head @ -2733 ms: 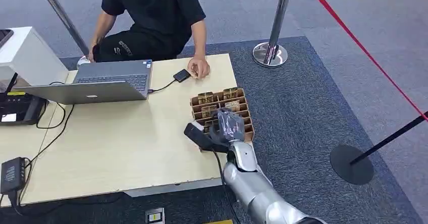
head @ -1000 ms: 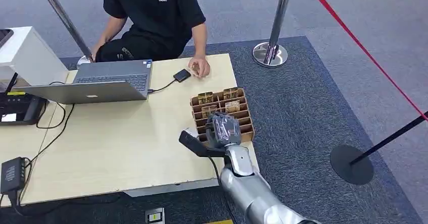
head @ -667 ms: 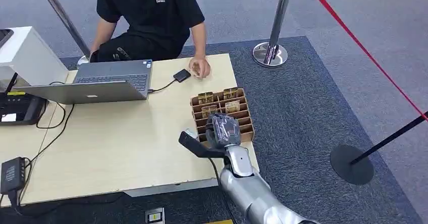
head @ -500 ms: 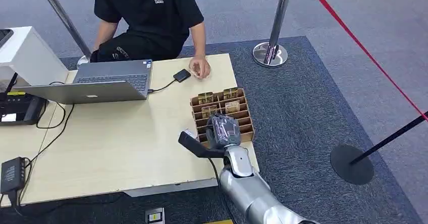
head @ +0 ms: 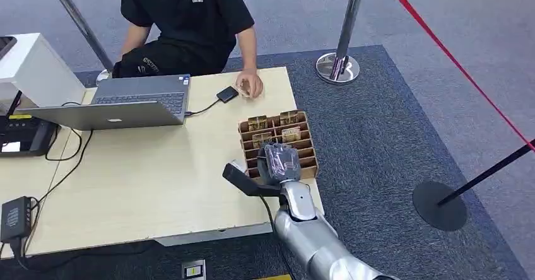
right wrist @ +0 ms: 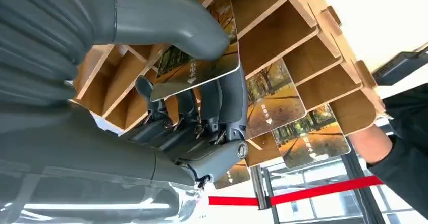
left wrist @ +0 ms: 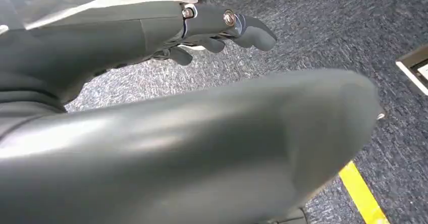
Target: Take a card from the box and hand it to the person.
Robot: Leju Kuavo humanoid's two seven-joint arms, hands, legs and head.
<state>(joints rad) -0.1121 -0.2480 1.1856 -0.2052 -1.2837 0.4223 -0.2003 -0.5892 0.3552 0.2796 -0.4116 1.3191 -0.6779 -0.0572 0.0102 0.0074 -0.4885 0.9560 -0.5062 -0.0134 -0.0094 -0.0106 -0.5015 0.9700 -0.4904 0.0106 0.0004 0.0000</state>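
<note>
Where the right hand [head: 280, 161] reaches over the near rows of the box [head: 308, 142], its fingers [right wrist: 222, 103] are clamped on a card [right wrist: 199, 65]: the thick grey thumb presses one face, the darker fingers back the other, and the card's free edge stands clear of the fingertips, over the slots.

Card: autumn-tree print with a pale strip of small writing; pinched between thumb and fingers, tilted, lifted out of its slot as far as the right wrist view shows.

Box: brown cardboard, divided into narrow slots, at the right edge of the tabletop [head: 139, 179]. Further cards [right wrist: 287, 118] of the same print stand in slots beyond the fingertips, on the person's side; the slots just beside the fingers are bare cardboard.

Left hand [left wrist: 212, 30]: hangs over grey carpet [left wrist: 313, 37], fingers loosely curled and apart, holding nothing.

Person [head: 189, 15]: black shirt, at the far side of the tabletop, one hand [head: 249, 84] resting on it, well beyond the box and apart from the fingers.

Other items: open laptop [head: 126, 100], small black device [head: 227, 94] cabled to it near the person's hand, black adapter [head: 16, 217] at the near left corner, stanchion post [head: 340, 46], red barrier tape [head: 454, 56].
</note>
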